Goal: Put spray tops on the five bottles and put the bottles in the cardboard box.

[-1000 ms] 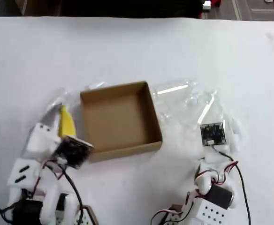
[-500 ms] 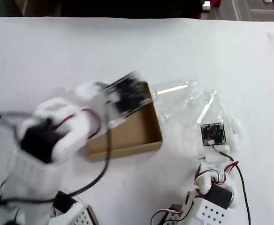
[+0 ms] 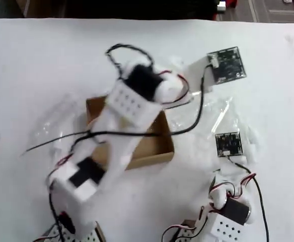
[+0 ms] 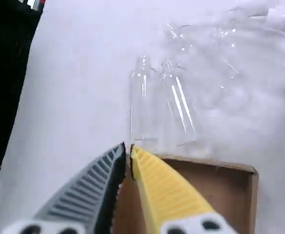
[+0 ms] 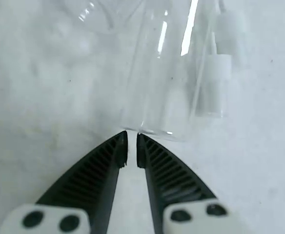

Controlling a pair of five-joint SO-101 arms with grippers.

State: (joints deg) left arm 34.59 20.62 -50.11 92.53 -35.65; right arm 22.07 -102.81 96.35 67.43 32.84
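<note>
So the left arm [image 3: 122, 126] lay stretched across the cardboard box [image 3: 163, 146], left jaws pinched together on nothing. Their tips sat at the box's far wall, and two clear bottles [image 4: 141, 97] lay side by side on the table [image 4: 74, 73] just past them. Over on the right, the right jaws were all but closed and empty too, tips right at the base of another clear bottle [image 5: 157, 73], a white spray top [image 5: 215, 83] just beside it.
</note>
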